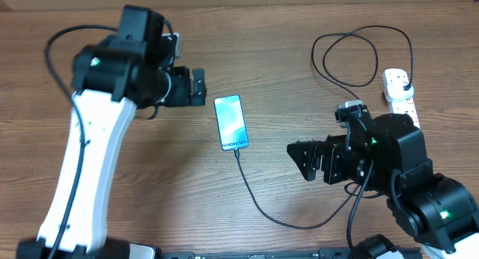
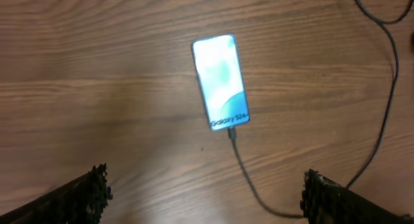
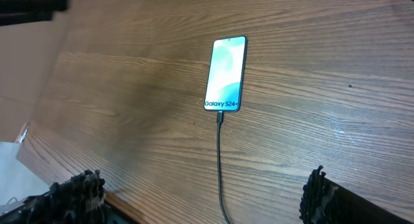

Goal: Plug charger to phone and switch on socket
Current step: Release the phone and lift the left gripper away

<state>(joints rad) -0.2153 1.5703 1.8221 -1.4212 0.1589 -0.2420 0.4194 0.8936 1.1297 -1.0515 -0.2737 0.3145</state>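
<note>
The phone (image 1: 230, 123) lies flat mid-table with its light-blue screen lit, also seen as phone (image 2: 221, 81) and phone (image 3: 226, 74). The charger cable (image 1: 258, 201) meets the phone's near edge with its connector tip, sweeps right under my right arm, and loops at the back right to a black plug seated in the white socket (image 1: 400, 96). My left gripper (image 1: 202, 87) hovers open just left of the phone's far end, holding nothing. My right gripper (image 1: 298, 160) stands open to the right of the phone, facing it, with the cable (image 3: 218, 166) running below its fingers on the table.
The white socket strip lies near the right table edge behind my right arm. The cable loop (image 1: 352, 57) covers the back right. In the left wrist view the cable (image 2: 249, 182) curves toward the right finger (image 2: 317, 191). The table's front edge shows in the right wrist view.
</note>
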